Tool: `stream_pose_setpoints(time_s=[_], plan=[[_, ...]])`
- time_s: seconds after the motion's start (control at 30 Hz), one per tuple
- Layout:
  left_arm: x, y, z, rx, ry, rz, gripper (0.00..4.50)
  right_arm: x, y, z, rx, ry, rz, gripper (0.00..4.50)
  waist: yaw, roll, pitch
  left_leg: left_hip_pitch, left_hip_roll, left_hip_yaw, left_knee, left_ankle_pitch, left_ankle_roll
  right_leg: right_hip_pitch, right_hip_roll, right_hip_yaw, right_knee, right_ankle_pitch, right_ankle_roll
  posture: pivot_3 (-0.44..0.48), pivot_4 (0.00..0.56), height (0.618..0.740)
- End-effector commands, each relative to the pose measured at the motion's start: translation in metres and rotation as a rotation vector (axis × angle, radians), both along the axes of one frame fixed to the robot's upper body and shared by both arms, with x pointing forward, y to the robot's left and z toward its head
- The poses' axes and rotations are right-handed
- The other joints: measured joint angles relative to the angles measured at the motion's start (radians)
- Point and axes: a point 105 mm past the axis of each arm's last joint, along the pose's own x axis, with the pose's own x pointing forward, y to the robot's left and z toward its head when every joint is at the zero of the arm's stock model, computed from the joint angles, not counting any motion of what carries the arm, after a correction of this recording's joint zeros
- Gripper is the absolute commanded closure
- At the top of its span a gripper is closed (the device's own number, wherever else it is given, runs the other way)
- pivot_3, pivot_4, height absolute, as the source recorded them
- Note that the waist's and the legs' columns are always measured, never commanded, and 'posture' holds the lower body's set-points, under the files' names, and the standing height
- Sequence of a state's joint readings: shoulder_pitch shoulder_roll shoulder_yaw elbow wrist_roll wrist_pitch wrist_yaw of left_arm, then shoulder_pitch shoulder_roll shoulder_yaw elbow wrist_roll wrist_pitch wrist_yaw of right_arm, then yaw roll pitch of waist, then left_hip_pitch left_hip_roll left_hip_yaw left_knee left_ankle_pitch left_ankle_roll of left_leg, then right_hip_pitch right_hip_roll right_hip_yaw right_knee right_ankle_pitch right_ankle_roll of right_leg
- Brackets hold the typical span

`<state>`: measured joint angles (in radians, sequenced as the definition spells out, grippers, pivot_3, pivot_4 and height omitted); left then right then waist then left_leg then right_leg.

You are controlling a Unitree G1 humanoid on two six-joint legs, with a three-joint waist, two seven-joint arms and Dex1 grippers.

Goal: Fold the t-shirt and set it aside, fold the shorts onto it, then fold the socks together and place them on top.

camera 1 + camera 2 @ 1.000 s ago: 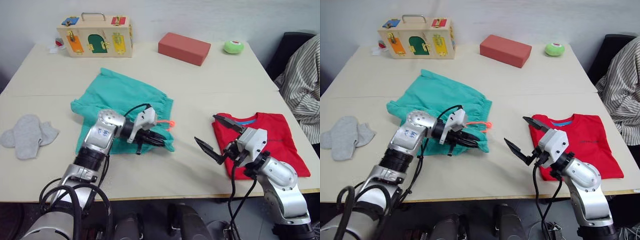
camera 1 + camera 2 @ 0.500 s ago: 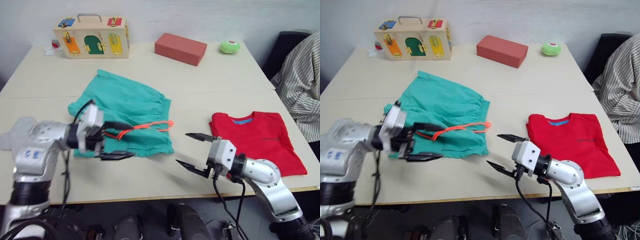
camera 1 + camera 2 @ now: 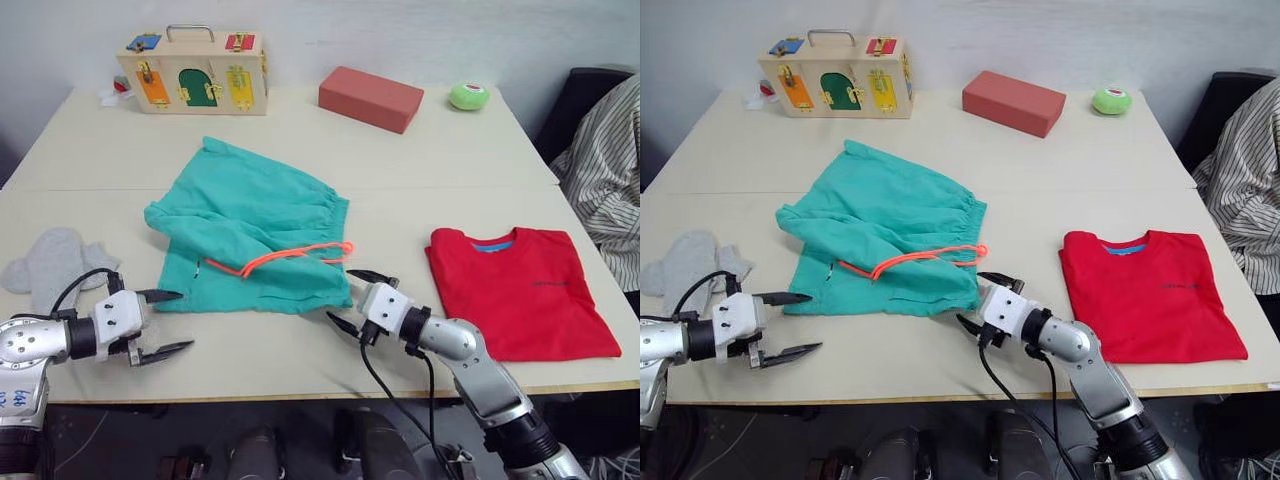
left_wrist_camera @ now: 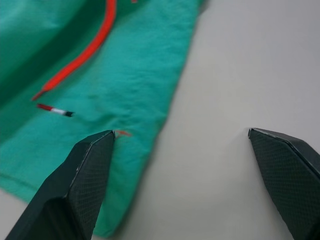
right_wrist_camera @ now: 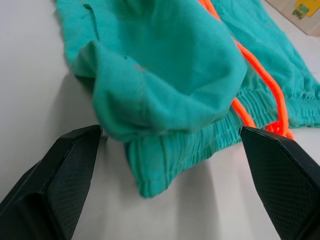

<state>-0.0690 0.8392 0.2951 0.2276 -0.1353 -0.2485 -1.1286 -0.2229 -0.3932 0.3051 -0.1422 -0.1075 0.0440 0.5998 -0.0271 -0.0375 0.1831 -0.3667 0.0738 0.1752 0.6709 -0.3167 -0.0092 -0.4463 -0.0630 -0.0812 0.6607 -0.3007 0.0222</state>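
The teal shorts (image 3: 250, 235) lie partly folded at mid-table, with the orange drawstring (image 3: 290, 258) across their front. My left gripper (image 3: 183, 320) is open and empty just off their front left corner. My right gripper (image 3: 350, 298) is open at their front right corner. In the right wrist view the gathered waistband corner (image 5: 165, 100) lies between the spread fingers (image 5: 65, 170), which do not pinch it. The red t-shirt (image 3: 520, 290) lies folded on the right. The grey socks (image 3: 45, 265) lie flat at the far left.
A wooden latch box (image 3: 192, 70), a red-brown block (image 3: 370, 97) and a green round object (image 3: 468, 95) stand along the back of the table (image 3: 450, 170). A person in a striped shirt (image 3: 610, 170) sits at the right edge.
My left gripper opened, let go of the shorts and drew back to the front left. My right gripper moved left from the t-shirt to the shorts' front right corner.
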Motion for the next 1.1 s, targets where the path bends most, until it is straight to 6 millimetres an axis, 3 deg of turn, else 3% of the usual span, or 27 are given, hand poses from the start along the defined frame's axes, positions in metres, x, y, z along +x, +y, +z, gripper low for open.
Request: stream_pose_setpoints(time_s=[0.03,0.13,0.23,0.37,0.47,0.67,0.83,0.93,1.1], plan=[[0.013,0.015,-0.009,0.059,-0.02,0.112,0.0,0.006,0.004,0.006,-0.001,-0.046,0.004,0.89,-0.002,0.001,-0.001,0.001,-0.001,0.0,-0.002,0.0,0.0,0.0,0.0,0.0,0.0,0.001,0.0,0.0,0.15,0.74],[0.015,0.018,-0.017,0.048,0.028,0.132,0.0,0.009,0.0,0.003,-0.02,-0.047,-0.015,1.97,-0.003,0.005,-0.004,0.003,-0.001,0.001,-0.004,0.001,0.0,0.001,-0.001,0.0,0.0,0.001,0.0,0.0,0.15,0.74],[0.015,0.024,-0.031,0.074,0.108,0.141,0.56,0.012,-0.006,0.002,-0.039,-0.052,-0.03,2.94,-0.002,0.007,-0.005,0.007,-0.001,0.002,-0.006,0.001,-0.001,0.002,-0.001,0.0,0.0,0.001,-0.001,0.0,0.15,0.74],[0.017,0.026,-0.04,0.07,0.165,0.145,1.82,0.011,-0.011,0.009,-0.041,-0.075,-0.018,4.42,-0.004,0.016,-0.013,0.012,-0.001,0.003,-0.008,0.002,-0.001,0.007,0.0,0.001,0.0,0.001,-0.001,0.0,0.15,0.74],[0.013,0.018,-0.042,-0.003,0.213,0.116,2.73,0.009,-0.019,0.013,-0.065,-0.08,-0.009,4.5,-0.004,0.02,-0.016,0.014,-0.001,0.003,-0.01,0.001,-0.001,0.008,0.0,0.001,0.0,0.0,-0.002,0.0,0.15,0.74],[-0.026,-0.005,-0.031,-0.133,0.373,-0.066,4.45,-0.004,-0.048,0.023,-0.14,-0.072,0.048,4.5,-0.01,0.019,-0.017,0.013,0.0,0.004,-0.01,0.0,-0.004,0.007,0.001,0.001,0.0,-0.003,-0.003,0.0,0.15,0.74],[-0.062,-0.014,0.006,-0.177,0.396,-0.159,4.45,-0.02,-0.073,0.029,-0.233,-0.061,0.138,4.5,-0.019,0.013,-0.013,0.012,0.001,0.005,-0.01,-0.004,-0.005,0.005,0.002,0.002,0.0,-0.008,-0.003,0.0,0.15,0.74],[-0.088,-0.017,0.02,-0.163,0.503,-0.168,4.45,-0.028,-0.088,0.024,-0.298,-0.034,0.182,4.5,-0.024,0.006,-0.012,0.01,0.003,0.004,-0.009,-0.004,-0.006,0.003,0.003,0.001,0.0,-0.008,-0.005,0.0,0.15,0.74],[-0.131,-0.015,0.034,-0.13,0.816,-0.106,4.45,-0.064,-0.089,0.003,-0.331,0.162,0.363,4.5,-0.026,0.005,-0.011,0.012,0.004,0.003,-0.01,-0.005,-0.006,0.004,0.003,0.001,0.0,-0.009,-0.006,0.0,0.15,0.74]])
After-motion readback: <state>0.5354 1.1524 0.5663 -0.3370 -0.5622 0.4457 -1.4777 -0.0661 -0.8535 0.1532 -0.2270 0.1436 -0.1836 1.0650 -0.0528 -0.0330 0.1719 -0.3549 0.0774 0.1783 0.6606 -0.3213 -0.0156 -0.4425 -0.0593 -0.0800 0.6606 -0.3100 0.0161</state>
